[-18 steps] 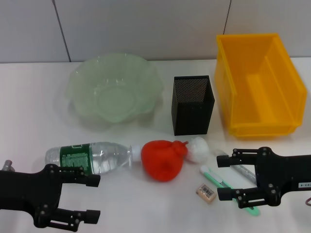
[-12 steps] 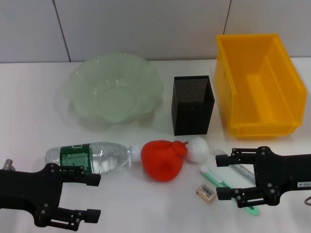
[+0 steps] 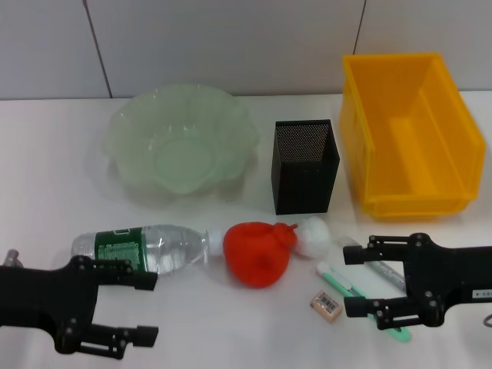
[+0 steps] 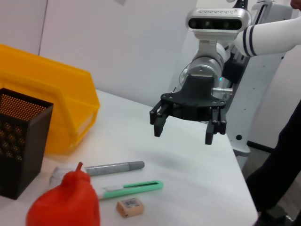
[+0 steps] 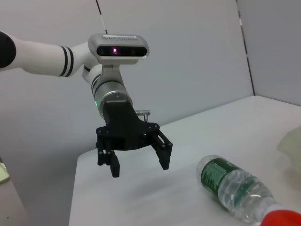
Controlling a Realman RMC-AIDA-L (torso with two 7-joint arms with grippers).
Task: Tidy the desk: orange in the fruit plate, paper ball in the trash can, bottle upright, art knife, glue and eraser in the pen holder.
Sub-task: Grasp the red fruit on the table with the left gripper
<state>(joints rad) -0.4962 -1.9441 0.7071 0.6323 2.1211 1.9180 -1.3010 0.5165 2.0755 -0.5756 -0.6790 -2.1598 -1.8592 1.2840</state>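
on the white desk [image 3: 54, 161] we find everything untidied. the orange [image 3: 257, 253] lies near the middle of the front area, touching the cap end of the bottle [image 3: 142, 247], which lies on its side to the robot's left of the fruit. a white paper ball [image 3: 313, 235] sits just beside the orange on the other side. behind them, the fruit plate [image 3: 123, 134] stands at the back left, the black mesh pen holder [image 3: 304, 165] stands upright in the middle, and the yellow trash can [image 3: 407, 131] is at the back right.

the eraser [image 3: 326, 305] lies flat at the front, just right of the orange. near it we see a green art knife [image 3: 343, 281] and a grey glue stick [image 3: 380, 270], both lying down and partly covered by the right gripper in the head view; the left wrist view shows them side by side, apart from each other.

our left gripper [image 3: 127, 307] hovers low at the front left, just in front of the bottle, its fingers spread wide and holding nothing. our right gripper [image 3: 361, 280] hovers at the front right over the knife and glue, fingers likewise spread apart and empty; in the left wrist view it hangs clear above the desk surface.
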